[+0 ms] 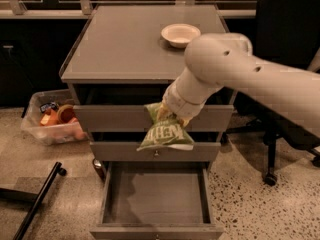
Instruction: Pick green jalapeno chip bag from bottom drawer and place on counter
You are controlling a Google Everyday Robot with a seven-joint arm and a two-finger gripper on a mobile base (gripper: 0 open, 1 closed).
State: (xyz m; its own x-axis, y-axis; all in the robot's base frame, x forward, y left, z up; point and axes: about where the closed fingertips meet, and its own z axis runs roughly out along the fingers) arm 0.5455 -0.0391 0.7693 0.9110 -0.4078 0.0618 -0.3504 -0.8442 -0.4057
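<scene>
Your gripper [172,116] pinches the top of the wrinkly green foil chip bag [166,134], which hangs in mid-air with its pale lettering facing out. Under it, the wide grey metal bottom drawer [155,201] stands pulled open. The flat grey cabinet-top surface [125,44] lies above the bag.
</scene>
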